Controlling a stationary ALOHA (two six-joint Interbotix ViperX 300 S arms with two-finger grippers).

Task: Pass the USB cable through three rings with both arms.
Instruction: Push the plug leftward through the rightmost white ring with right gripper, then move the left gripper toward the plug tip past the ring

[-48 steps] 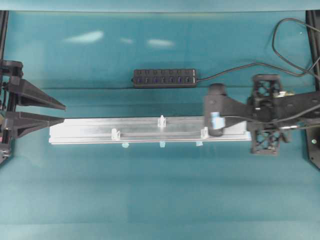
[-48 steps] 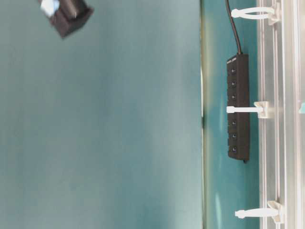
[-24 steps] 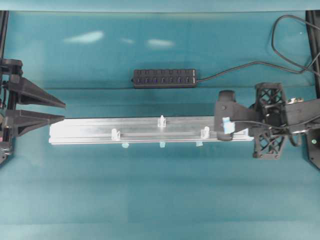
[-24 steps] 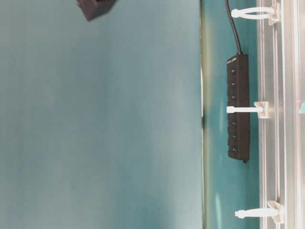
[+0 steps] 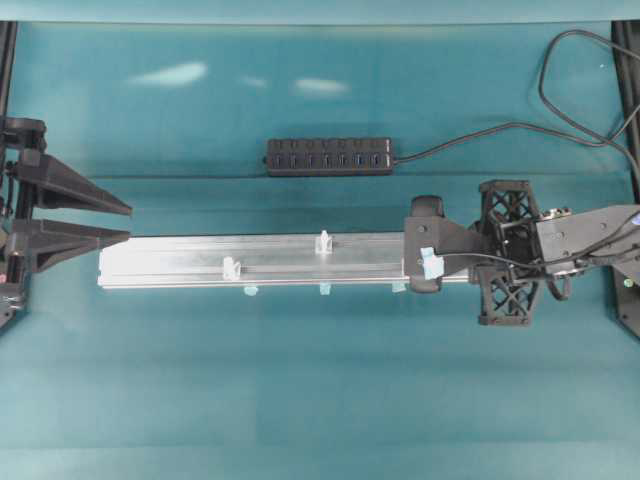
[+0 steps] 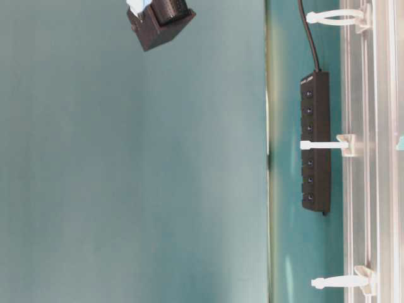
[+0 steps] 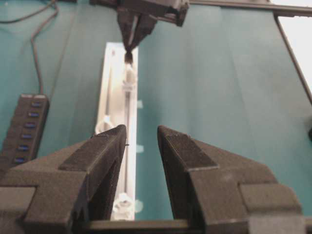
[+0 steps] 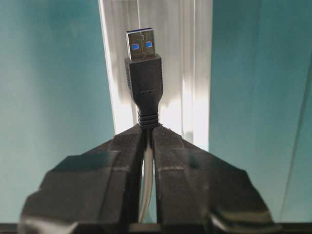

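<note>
- We see the right claw (image 8: 146, 134) clenched on the USB cable (image 8: 144, 73) just behind its plug, which sticks straight out past the fingertips with its blue-tongued metal end facing down toward the silver rail (image 5: 260, 262).
- In the overhead view the right arm reaches in level from the right edge, its claw (image 5: 425, 257) over the right end of the rail, covering the spot where the third ring would be.
- The left claw (image 5: 125, 225) sits at the left edge, just off the rail's left end, jaws parted and gripping nothing; it points down the rail's length.
- Two of the three rings (image 5: 231, 268) show upright on the rail, one near the left end, one (image 5: 323, 243) near the middle.
- The teal counter (image 5: 320, 380) carries a black hub (image 5: 329, 156) behind the rail, well apart from it.
- We find broad bare counter in front of the rail and between the rail and the hub.
</note>
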